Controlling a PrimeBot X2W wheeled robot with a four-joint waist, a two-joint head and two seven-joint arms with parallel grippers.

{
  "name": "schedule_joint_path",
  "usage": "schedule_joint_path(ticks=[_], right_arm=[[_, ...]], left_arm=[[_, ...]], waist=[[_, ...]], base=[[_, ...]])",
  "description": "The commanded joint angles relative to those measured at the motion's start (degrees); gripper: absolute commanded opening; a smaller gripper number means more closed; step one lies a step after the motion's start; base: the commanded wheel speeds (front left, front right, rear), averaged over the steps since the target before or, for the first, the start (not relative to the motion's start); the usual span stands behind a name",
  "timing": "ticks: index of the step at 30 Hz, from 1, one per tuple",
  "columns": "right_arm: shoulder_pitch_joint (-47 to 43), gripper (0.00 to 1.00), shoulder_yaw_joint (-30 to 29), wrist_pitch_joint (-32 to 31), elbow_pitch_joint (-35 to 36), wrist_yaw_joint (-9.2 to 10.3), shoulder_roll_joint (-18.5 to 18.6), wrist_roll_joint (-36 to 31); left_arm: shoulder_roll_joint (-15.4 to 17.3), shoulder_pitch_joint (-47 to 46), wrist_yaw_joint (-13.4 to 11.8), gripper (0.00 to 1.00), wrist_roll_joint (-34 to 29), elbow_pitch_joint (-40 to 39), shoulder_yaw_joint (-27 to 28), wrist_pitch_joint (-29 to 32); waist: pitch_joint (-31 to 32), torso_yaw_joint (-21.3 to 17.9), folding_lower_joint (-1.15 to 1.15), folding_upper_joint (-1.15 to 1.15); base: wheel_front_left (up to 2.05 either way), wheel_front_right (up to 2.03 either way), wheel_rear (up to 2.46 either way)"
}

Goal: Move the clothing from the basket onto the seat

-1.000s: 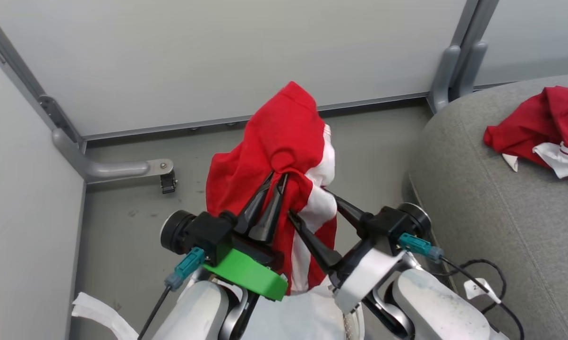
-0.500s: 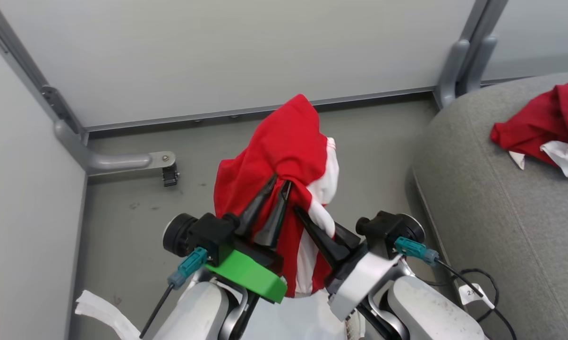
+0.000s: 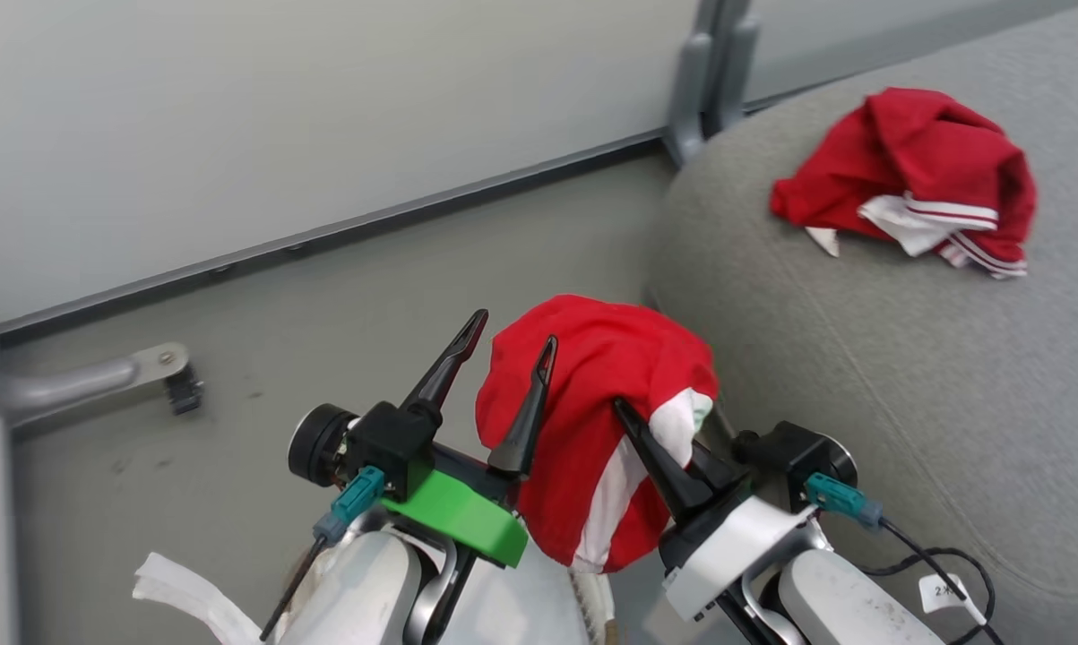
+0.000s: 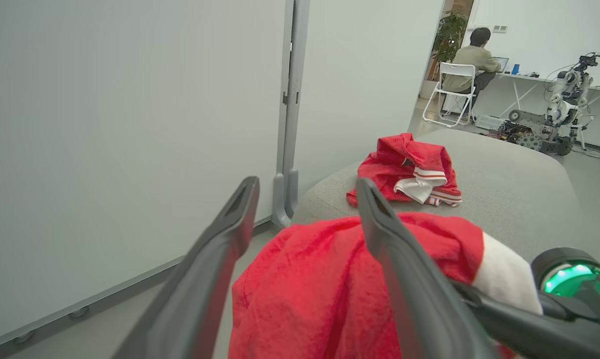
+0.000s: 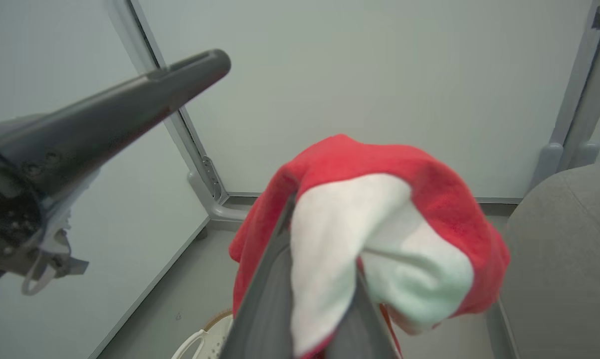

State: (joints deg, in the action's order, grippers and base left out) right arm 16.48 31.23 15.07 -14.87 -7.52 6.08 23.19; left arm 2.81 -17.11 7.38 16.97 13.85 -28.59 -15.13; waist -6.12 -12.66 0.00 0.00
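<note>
Right hand (image 3: pixel 659 430) clenched on a red garment (image 3: pixel 592 376); left hand (image 3: pixel 513 333) spread wide, grasping nothing.
The red garment, white panel showing, hangs bunched from the right hand above the grey floor (image 3: pixel 279 313), just beside the rounded edge of the seat (image 3: pixel 861 376) and not on it. One left finger crosses in front of the cloth; contact unclear. A second red garment (image 3: pixel 906 170) with striped trim lies crumpled on the seat, well apart. Right wrist view: the basket (image 5: pixel 200 341) rim shows below the held cloth.
</note>
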Motion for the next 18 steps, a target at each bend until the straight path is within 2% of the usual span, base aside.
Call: schedule_joint_path(ticks=[1,9,18], right_arm=[[-1.07,0.00,-0.59,0.12,0.54,0.06,0.14,-0.27],[-3.11,0.00,-3.11,0.13,1.84,0.06,0.64,-0.96],[-5.05,0.00,-13.76,0.13,5.84,0.06,1.47,-3.70]], left_arm=[[0.21,-0.65,0.17,1.00,-0.62,0.28,-0.09,-0.02],[0.26,-1.51,0.19,1.00,-1.45,1.37,-0.12,-0.02],[0.82,-4.92,0.19,1.00,0.62,4.13,-5.69,-0.02]], waist=[[-1.52,-8.29,0.00,0.00],[-2.95,-17.50,0.00,0.00],[-5.88,-18.80,0.00,0.00]], base=[[0.00,0.00,0.00],[0.00,0.00,0.00],[0.00,0.00,0.00]])
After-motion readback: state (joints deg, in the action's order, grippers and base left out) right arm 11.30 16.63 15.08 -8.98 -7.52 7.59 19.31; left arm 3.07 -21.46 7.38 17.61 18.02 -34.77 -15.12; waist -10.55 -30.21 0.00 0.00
